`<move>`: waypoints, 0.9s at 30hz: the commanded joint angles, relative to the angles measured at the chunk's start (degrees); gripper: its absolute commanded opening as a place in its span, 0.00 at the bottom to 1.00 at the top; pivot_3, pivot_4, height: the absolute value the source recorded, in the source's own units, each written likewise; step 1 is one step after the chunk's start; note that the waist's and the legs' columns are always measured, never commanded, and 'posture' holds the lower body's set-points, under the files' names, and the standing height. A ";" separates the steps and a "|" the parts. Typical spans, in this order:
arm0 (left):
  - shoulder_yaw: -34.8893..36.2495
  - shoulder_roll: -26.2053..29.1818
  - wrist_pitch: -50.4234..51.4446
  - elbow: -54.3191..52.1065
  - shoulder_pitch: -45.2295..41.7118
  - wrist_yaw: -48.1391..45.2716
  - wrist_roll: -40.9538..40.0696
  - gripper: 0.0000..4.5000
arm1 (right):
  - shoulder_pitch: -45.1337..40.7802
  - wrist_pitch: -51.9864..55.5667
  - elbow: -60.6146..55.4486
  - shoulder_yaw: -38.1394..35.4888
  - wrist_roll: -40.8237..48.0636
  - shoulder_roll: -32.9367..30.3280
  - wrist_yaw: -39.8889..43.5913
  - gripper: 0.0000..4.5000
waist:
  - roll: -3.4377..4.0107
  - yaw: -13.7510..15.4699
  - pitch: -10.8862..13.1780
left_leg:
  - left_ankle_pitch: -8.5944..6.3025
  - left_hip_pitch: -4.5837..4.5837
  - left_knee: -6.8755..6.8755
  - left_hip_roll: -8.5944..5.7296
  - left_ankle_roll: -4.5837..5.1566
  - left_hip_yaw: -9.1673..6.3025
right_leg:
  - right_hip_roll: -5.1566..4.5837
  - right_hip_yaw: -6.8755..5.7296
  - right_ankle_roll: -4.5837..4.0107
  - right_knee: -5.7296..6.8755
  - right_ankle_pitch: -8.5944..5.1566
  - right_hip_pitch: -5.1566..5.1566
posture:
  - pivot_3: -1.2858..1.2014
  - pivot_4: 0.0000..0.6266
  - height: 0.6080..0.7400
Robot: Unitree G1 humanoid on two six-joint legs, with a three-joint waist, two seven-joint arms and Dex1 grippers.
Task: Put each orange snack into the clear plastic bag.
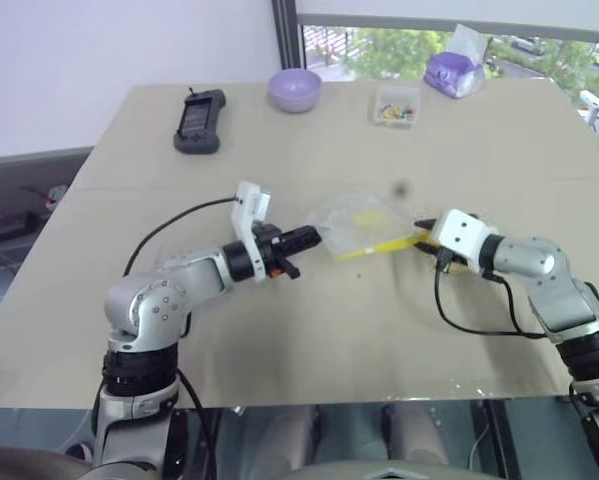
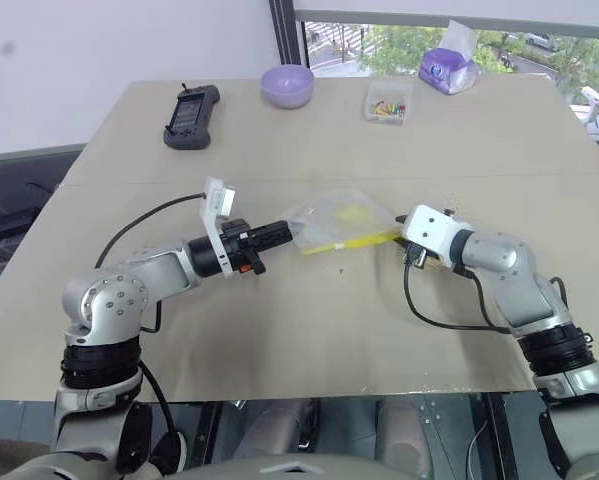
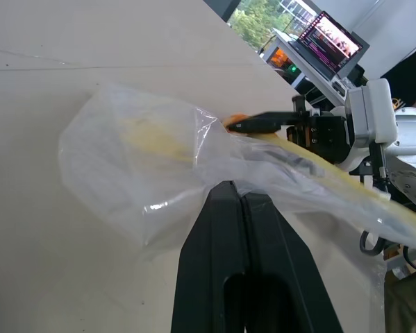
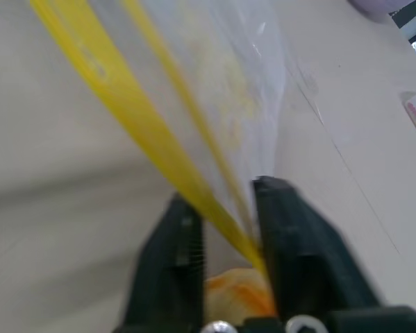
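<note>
Orange snack [image 4: 239, 291] low between right gripper's [image 4: 228, 229] fingers, just under bag's zip end; clear bag [image 1: 354, 222] mid-table, lifted between both arms; left gripper [image 3: 241, 208] clenched on bag's plain edge; right gripper closing on yellow zip strip [image 1: 384, 245], snack apparently not gripped; likely step: open mouth; advice: pull edges apart gently, keep mouth facing snack, avoid tearing film; table [image 1: 279, 340] beneath.

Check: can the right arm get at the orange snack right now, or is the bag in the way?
Probably not as things stand: the right gripper is closing on the clear plastic bag at its yellow zip strip, and the orange snack sits just behind the fingers. It would have to let go first.
</note>
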 commanded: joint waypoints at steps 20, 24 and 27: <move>-11.61 11.60 -27.22 -7.65 7.30 -11.82 20.31 0.54 | -10.04 19.56 -8.51 -1.99 -1.69 0.39 -0.66 0.00 | 0.01 -0.14 0.01 | 0.00 -0.01 -0.12 0.01 0.00 0.13 | 0.02 0.13 -0.02 -0.02 0.00 -0.11 | 0.52 0.24 1.00; -15.70 13.94 -36.68 -7.80 7.82 -14.44 27.82 0.54 | -12.51 22.90 -8.14 0.28 -4.83 0.36 -1.08 0.00 | 0.01 0.43 0.01 | -0.01 -0.05 -0.16 0.01 0.00 0.13 | -0.02 0.13 -0.03 -0.08 0.00 -0.14 | 0.52 0.24 1.00; -18.04 13.17 -39.31 -9.82 7.20 -15.41 29.56 0.54 | -14.64 26.02 -8.12 3.23 -8.70 1.51 -2.18 0.00 | 0.01 0.64 0.02 | -0.01 -0.13 -0.16 -0.01 0.00 0.15 | -0.05 0.13 -0.02 -0.10 0.00 -0.20 | 0.52 0.24 1.00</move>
